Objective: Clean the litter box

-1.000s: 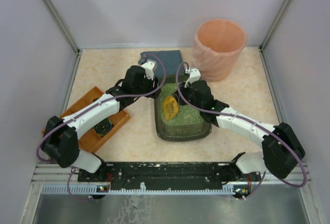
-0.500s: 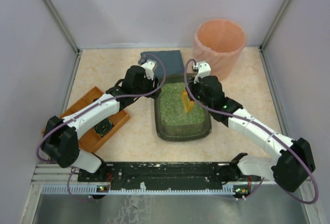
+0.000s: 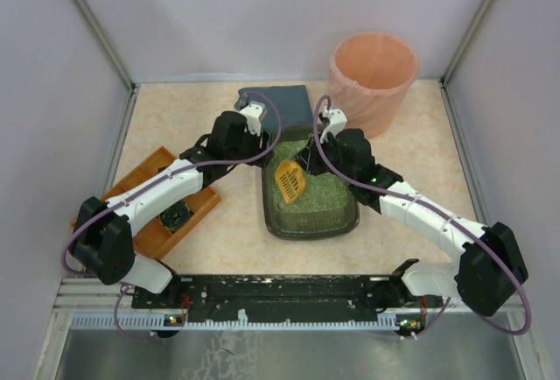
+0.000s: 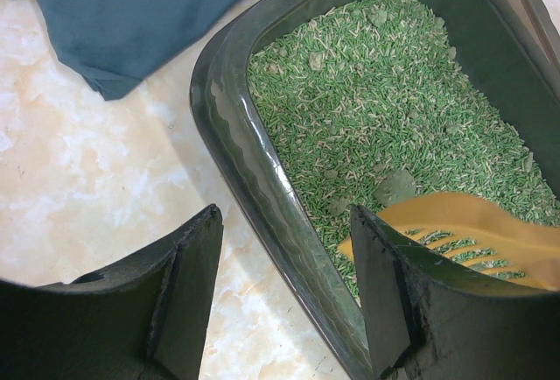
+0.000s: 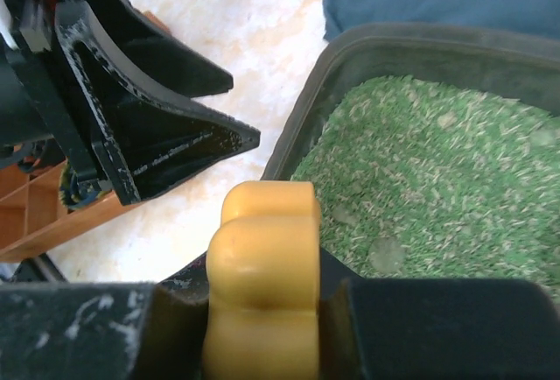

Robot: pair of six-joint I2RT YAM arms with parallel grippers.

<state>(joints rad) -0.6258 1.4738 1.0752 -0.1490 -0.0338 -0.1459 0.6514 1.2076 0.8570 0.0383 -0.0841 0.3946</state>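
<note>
Half a second ago the scoop [image 3: 289,180] stood on edge by the right wall of the box [image 3: 343,215]. It has since swung left and turned face up, and now sits over the left-middle of the litter [image 3: 325,194], much where it was a second ago. The right gripper [image 3: 313,159] has moved left with it, jaws clamped on the yellow handle. The left gripper [image 4: 284,218] has not shifted: its jaws are apart and straddle the box's left wall, one finger outside and one inside, neither touching it.

The box lies mid-worktop [image 3: 192,117] between the two arms, its far corner just beside a blue cloth [image 3: 276,98]. It is dark grey-green with rounded corners and a low rim. Green pellets fill it, with a few flat green clumps among them. Pellets show through the scoop's empty slots.
</note>
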